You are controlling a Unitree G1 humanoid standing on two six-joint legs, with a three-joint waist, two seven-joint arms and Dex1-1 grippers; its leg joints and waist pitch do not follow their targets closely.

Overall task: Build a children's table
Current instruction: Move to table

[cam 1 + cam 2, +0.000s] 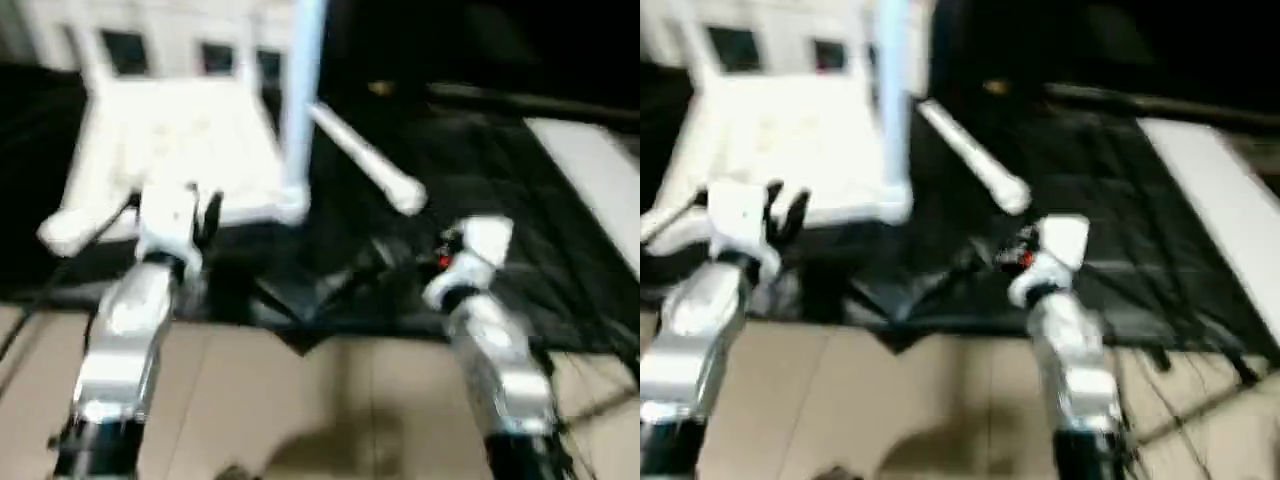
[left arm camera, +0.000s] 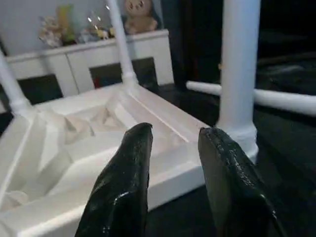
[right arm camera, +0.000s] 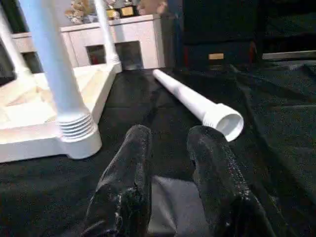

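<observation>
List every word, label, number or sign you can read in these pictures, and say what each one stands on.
None can be read.
The table top, its standing legs and the loose leg are plain white, with no print.
The small yellowish patch on the dark furniture behind is too blurred to tell whether it carries text.

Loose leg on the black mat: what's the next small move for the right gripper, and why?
Probably ease the right gripper forward to the loose leg and close on it. Its fingers are open and empty, and the leg lies flat on the black mat, open end toward the gripper. The upturned table top already has upright legs standing in corner sockets, one nearby.
</observation>
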